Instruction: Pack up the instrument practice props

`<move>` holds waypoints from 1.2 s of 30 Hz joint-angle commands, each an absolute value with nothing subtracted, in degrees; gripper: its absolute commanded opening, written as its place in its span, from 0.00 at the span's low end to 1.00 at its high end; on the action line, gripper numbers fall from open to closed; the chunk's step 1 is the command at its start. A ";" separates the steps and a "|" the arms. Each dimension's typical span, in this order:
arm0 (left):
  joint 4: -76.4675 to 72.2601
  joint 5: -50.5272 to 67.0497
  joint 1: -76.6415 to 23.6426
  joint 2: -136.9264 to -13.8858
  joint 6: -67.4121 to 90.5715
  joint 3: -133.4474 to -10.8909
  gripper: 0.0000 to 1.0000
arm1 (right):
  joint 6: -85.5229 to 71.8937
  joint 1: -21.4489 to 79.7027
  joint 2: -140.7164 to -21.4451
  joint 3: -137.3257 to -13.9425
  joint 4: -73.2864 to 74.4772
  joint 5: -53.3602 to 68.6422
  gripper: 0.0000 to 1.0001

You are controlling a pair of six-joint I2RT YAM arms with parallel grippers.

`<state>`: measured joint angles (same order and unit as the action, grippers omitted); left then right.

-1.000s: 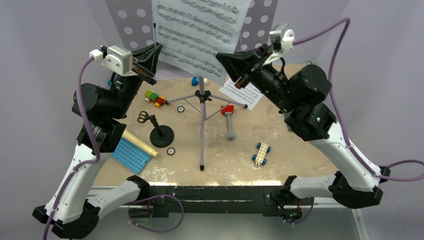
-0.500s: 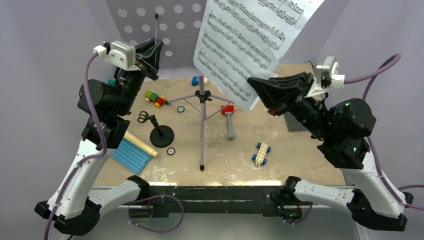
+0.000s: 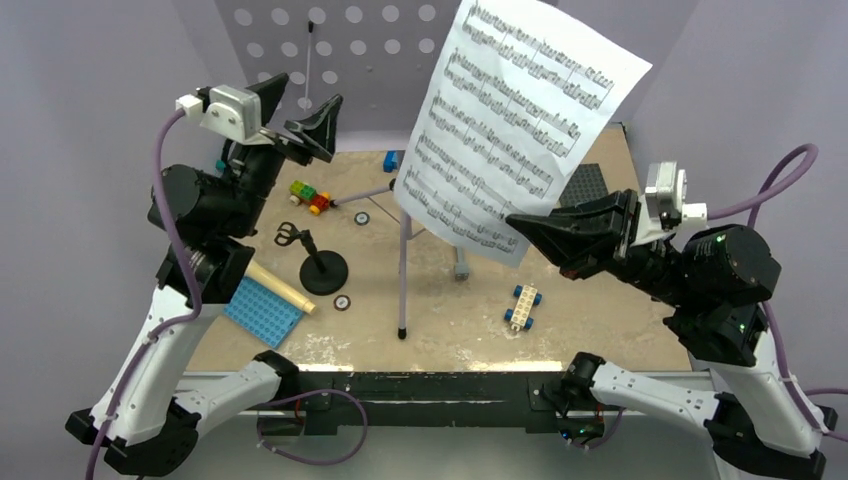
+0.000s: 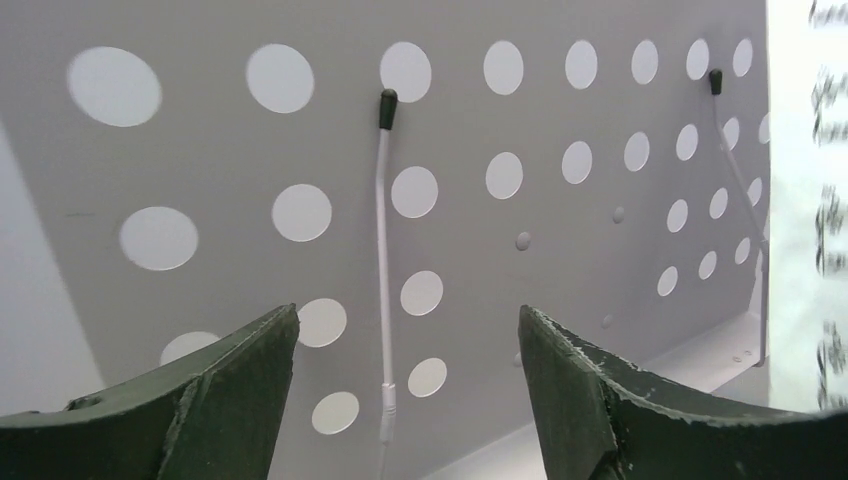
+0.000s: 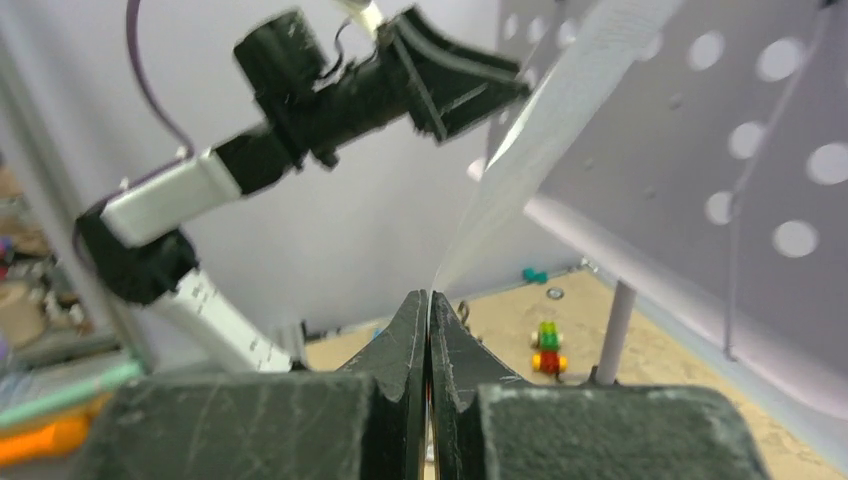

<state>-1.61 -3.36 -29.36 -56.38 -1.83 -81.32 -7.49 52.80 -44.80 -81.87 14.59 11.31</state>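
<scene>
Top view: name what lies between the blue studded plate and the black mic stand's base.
The cream-yellow tube, lying flat on the table, as the top view shows.

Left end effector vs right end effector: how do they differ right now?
Left end effector is open and empty; right end effector is shut on the sheet-music page, at its lower corner. Left end effector faces the perforated music stand; right end effector sits off to the stand's right. Both have dark fingers and are raised above the table.
</scene>
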 commanded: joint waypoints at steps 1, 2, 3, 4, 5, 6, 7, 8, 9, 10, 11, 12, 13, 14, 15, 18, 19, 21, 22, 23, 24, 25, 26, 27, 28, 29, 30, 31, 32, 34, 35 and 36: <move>-1.97 -3.55 -29.18 -51.45 3.00 -81.07 0.89 | -3.68 52.56 -42.68 -78.12 21.34 22.17 0.00; -1.67 -3.45 -29.16 -50.60 3.75 -80.84 0.91 | -2.91 52.56 -42.15 -76.47 23.22 23.65 0.00; -1.45 -3.37 -29.18 -49.82 4.42 -80.66 0.94 | -2.56 52.57 -41.59 -74.81 24.30 24.88 0.00; -1.29 -3.35 -29.17 -48.99 5.09 -80.37 0.98 | -2.47 52.56 -41.11 -72.84 25.31 25.85 0.00; -1.16 -3.42 -29.18 -48.08 5.81 -80.07 1.00 | -2.48 52.56 -40.54 -70.91 25.95 26.60 0.00; -0.95 -3.53 -29.16 -47.22 6.54 -79.67 1.00 | -2.84 52.67 -39.95 -68.82 26.08 26.92 0.00; -0.81 -3.64 -29.17 -46.34 7.23 -79.22 1.00 | -3.38 52.65 -39.30 -66.63 26.10 26.89 0.00; -0.65 -3.95 -29.18 -45.40 8.08 -78.68 1.00 | -3.81 52.64 -38.52 -63.60 26.06 26.41 0.00; -0.50 -4.26 -29.18 -44.27 9.06 -77.96 1.00 | -4.27 52.66 -37.69 -61.36 26.02 25.80 0.00; -0.49 -4.60 -29.17 -43.03 9.99 -77.17 1.00 | -4.68 52.65 -36.76 -59.11 26.02 25.05 0.00; -0.52 -4.90 -29.18 -41.81 10.91 -75.76 1.00 | -5.34 52.62 -35.77 -56.99 26.07 22.91 0.00; -0.53 -5.18 -29.14 -40.38 11.67 -74.58 1.00 | -6.14 52.60 -35.05 -55.15 26.55 20.45 0.00; -0.53 -5.64 -29.13 -39.03 12.52 -73.44 1.00 | -6.90 52.63 -34.82 -53.96 27.65 18.74 0.00; -0.48 -6.04 -29.17 -37.55 13.70 -72.12 1.00 | -7.92 52.57 -34.75 -53.02 28.70 17.04 0.00; -0.44 -6.44 -29.18 -36.14 14.47 -70.84 1.00 | -9.44 52.56 -34.91 -52.18 29.80 13.34 0.00; -0.33 -6.99 -29.18 -32.41 16.71 -66.73 1.00 | -14.23 52.36 -35.93 -49.33 31.94 4.43 0.00; -0.13 -6.92 -29.12 -31.47 17.29 -65.67 1.00 | -15.93 52.03 -36.10 -48.55 32.10 2.21 0.00; 2.50 -7.04 -29.13 -30.22 18.82 -64.40 1.00 | -18.50 50.26 -35.90 -46.69 30.93 0.24 0.00; 3.50 -7.02 -29.17 -29.75 19.65 -63.96 1.00 | -19.68 48.77 -35.78 -45.76 30.18 0.18 0.00; 4.28 -6.88 -29.12 -29.37 20.43 -63.52 1.00 | -20.75 46.55 -35.84 -45.26 29.70 0.18 0.00; 5.05 -6.74 -29.13 -28.85 21.30 -63.03 1.00 | -21.79 44.08 -36.00 -44.58 29.22 0.41 0.00; 5.52 -6.51 -29.17 -28.50 22.06 -62.55 1.00 | -22.59 41.59 -36.02 -44.05 28.62 1.40 0.00; 5.78 -6.05 -29.18 -28.22 22.67 -62.08 1.00 | -23.30 38.87 -35.76 -43.51 27.79 2.87 0.00; 5.92 -5.77 -29.15 -27.87 23.14 -61.67 1.00 | -24.15 35.23 -35.28 -43.04 26.80 4.63 0.00; 6.16 -5.61 -29.13 -27.60 23.60 -61.28 1.00 | -24.84 32.39 -34.87 -42.77 25.59 6.95 0.00; 6.38 -5.43 -29.17 -27.33 24.16 -61.04 1.00 | -26.03 29.13 -34.59 -42.75 24.56 9.62 0.00; 6.46 -5.25 -29.13 -27.13 24.70 -60.78 1.00 | -26.92 26.12 -34.54 -42.95 23.48 14.04 0.00; 6.54 -4.82 -29.17 -26.96 25.15 -60.49 1.00 | -27.77 22.93 -34.54 -43.52 22.01 17.07 0.00; 6.61 -4.49 -29.14 -26.84 25.62 -60.29 1.00 | -28.72 20.00 -34.69 -44.34 21.19 20.10 0.00; 6.70 -3.82 -29.18 -26.60 26.84 -59.85 1.00 | -30.78 14.07 -35.90 -46.30 19.41 25.43 0.00; 6.65 -3.52 -29.18 -26.59 27.48 -59.55 1.00 | -32.32 11.04 -36.95 -47.30 18.05 28.04 0.00; 6.64 -3.16 -29.18 -26.55 28.23 -59.29 1.00 | -34.23 7.92 -38.92 -48.10 16.51 30.31 0.00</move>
<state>6.81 -5.39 -29.36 -27.05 24.40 -60.07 -27.03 16.73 -35.86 -43.09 25.63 16.67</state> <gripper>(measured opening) 0.996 0.007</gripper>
